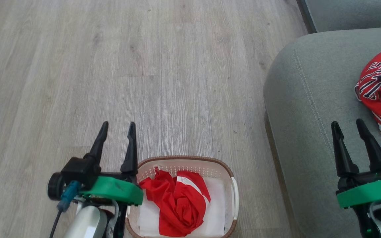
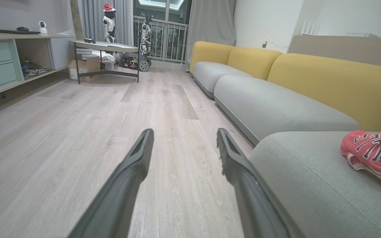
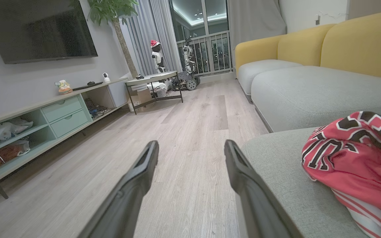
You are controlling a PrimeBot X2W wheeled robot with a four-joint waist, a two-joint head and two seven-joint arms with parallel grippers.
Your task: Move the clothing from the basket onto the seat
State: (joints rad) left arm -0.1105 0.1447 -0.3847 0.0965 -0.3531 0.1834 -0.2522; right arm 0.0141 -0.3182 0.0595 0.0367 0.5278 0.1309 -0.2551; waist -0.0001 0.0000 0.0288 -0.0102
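Head view: a crumpled red garment [image 1: 177, 205] lies in the basket [image 1: 234, 195] on the floor [image 1: 144, 66]. Its bunch runs lengthwise toward the robot, just right of the left gripper [image 1: 118, 125], whose fingers are apart and empty. The jersey [image 1: 380, 86] lies on the seat [image 1: 309, 109], just beyond the right gripper [image 1: 347, 123], likewise spread and empty.

Left wrist view: the jersey sits far right on the seat.

Right wrist view: the jersey lies lettering up, right of the fingers.

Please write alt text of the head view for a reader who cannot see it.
A crumpled red garment lies in a small oval cream plastic basket on a pale wood floor; a red jersey with black-and-white lettering rests on the grey-green sofa cushion. The left hand and right hand are open and empty.
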